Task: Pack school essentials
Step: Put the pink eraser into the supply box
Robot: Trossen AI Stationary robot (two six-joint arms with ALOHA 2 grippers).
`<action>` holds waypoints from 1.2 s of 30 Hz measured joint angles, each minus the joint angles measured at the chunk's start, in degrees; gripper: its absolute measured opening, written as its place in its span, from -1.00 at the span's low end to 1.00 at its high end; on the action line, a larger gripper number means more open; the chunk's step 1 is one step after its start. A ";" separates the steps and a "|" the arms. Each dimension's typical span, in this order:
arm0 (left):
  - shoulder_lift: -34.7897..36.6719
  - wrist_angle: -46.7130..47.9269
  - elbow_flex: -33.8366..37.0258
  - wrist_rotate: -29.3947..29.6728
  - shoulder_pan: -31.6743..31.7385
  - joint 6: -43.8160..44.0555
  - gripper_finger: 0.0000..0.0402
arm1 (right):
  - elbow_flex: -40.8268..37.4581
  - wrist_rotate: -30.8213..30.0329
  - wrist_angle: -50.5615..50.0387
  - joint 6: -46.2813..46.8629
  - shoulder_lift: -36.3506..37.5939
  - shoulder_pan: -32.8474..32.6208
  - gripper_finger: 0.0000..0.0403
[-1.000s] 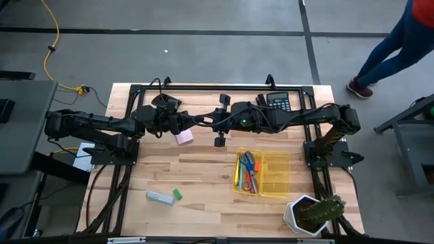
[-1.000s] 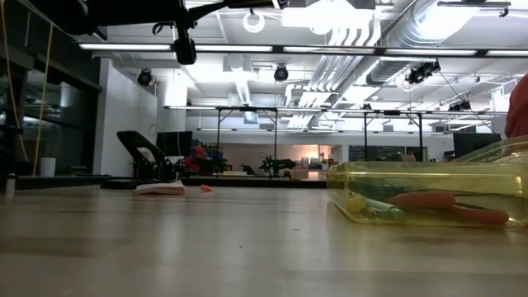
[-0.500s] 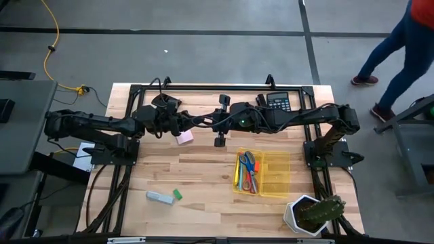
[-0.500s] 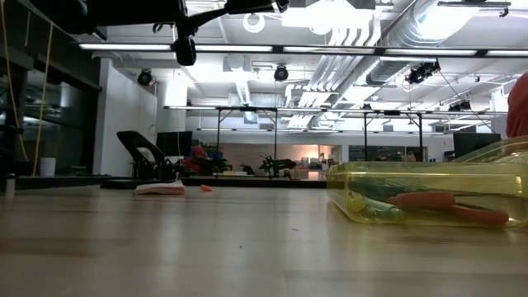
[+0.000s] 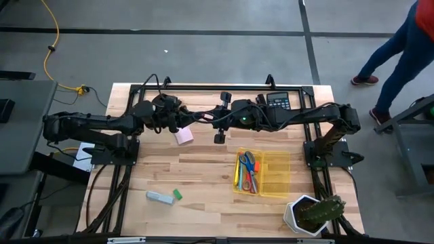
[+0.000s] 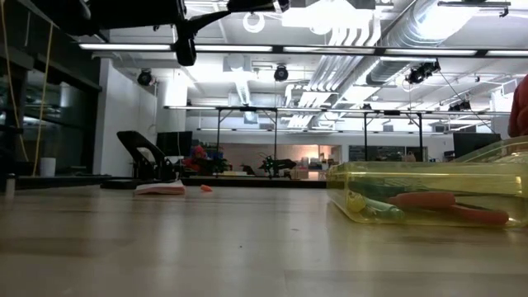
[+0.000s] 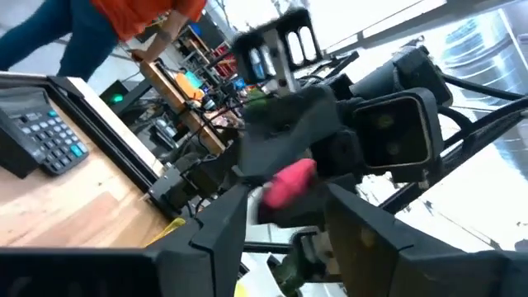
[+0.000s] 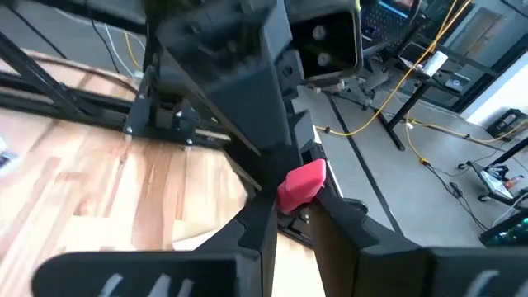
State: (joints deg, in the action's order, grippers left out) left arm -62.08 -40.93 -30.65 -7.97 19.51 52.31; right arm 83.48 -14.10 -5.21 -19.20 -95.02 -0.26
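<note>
A small pink-red block (image 5: 197,116) hangs high over the table's far middle, between my two grippers. My right gripper (image 8: 295,206), reaching in from the right (image 5: 207,116), is shut on it. My left gripper (image 7: 285,206) faces it from the left (image 5: 184,119) and is open, one finger on either side of the block without touching it. The pink sticky-note pad (image 5: 184,137) lies flat on the table below them. The green eraser (image 5: 177,194) lies near the front left. My right gripper pinches the block between its two fingers. The fingers come level from the table's right side. The block is lifted clear of the table and points toward my left gripper.
A clear yellow box (image 5: 271,175) holding scissors (image 5: 248,169) and pens sits right of the middle. A pale grey piece (image 5: 159,197) lies by the eraser. A calculator (image 5: 278,102) is at the far edge and a potted cactus (image 5: 313,213) at the front right. A person (image 5: 400,47) walks beyond the table.
My left gripper has opened and let go of the pink-red block, which stays in my right gripper over the same spot. The person beyond the table's far right corner has walked on.
</note>
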 joint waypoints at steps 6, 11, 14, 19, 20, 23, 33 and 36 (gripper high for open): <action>1.56 2.43 0.06 -0.28 2.35 -0.70 -0.24 | 0.11 2.04 0.14 1.22 0.49 -0.26 -0.84; 2.93 6.34 0.08 -2.20 4.45 -4.40 -0.24 | 0.11 1.28 -0.42 2.25 1.90 -0.11 -0.98; 5.67 7.35 0.10 -4.71 7.32 -7.35 -0.24 | 0.11 1.10 -3.32 2.67 3.60 -0.15 -0.98; 13.23 11.11 0.10 -7.44 12.57 -12.84 -0.25 | 0.11 0.73 -12.77 5.70 8.40 0.59 -0.99; 14.99 12.55 0.08 -7.50 13.06 -14.60 -0.25 | 0.11 0.64 -15.40 6.86 9.43 0.89 -0.99; 19.88 19.38 0.08 -6.72 12.95 -20.96 -0.28 | 0.11 0.60 -22.96 9.84 12.71 1.86 -0.99; 26.68 27.61 0.08 2.40 1.51 -38.40 -0.32 | -24.61 2.10 -11.38 22.22 29.75 1.68 -1.00; 25.74 28.17 0.08 9.88 -4.30 -43.90 -0.32 | -34.03 4.47 3.70 25.58 34.72 1.26 -1.00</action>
State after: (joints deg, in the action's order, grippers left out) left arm -36.34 -12.76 -30.57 1.91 15.21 8.41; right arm 49.46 -9.63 -1.51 6.38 -60.31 1.00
